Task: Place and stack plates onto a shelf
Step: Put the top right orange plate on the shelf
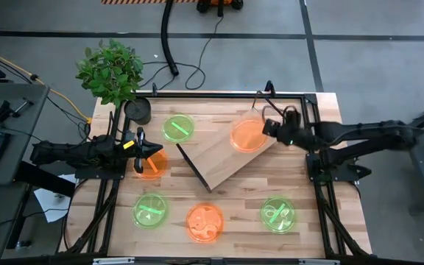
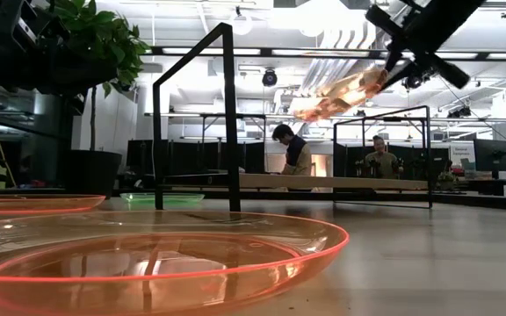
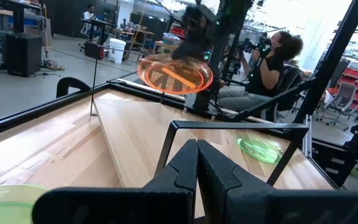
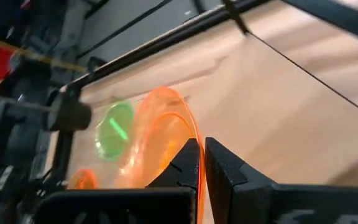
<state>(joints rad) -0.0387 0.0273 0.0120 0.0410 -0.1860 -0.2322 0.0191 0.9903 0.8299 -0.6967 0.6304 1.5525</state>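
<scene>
The shelf [image 1: 219, 158] lies slantwise at mid-table, a light-wood board with black wire end frames. My right gripper [image 1: 267, 129] is shut on an orange plate [image 1: 247, 137] and holds it over the board's far right part. In the low view that plate [image 2: 341, 95] hangs tilted, well above the board [image 2: 323, 182]. My left gripper [image 1: 152, 151] is shut, empty, and stands over another orange plate [image 1: 151, 165] lying flat on the table left of the shelf. Flat on the table as well are green plates [image 1: 178, 129] [image 1: 150, 210] [image 1: 278, 213] and one orange plate [image 1: 205, 222]. My right gripper pinches the orange plate's rim [image 4: 194, 140] between its two fingers, on the side of the plate toward the table's right edge. The fingers come from the right, slanting downward. The plate is lifted clear of the shelf and tilted, its free side lower.
A small dark pot [image 1: 138, 110] and a leafy plant [image 1: 111, 70] stand at the far left corner. Black frame bars [image 1: 321, 184] run along the table's sides. People sit [image 2: 292, 149] in the room beyond the table. Bare board [image 1: 212, 165] shows on the shelf's near part.
</scene>
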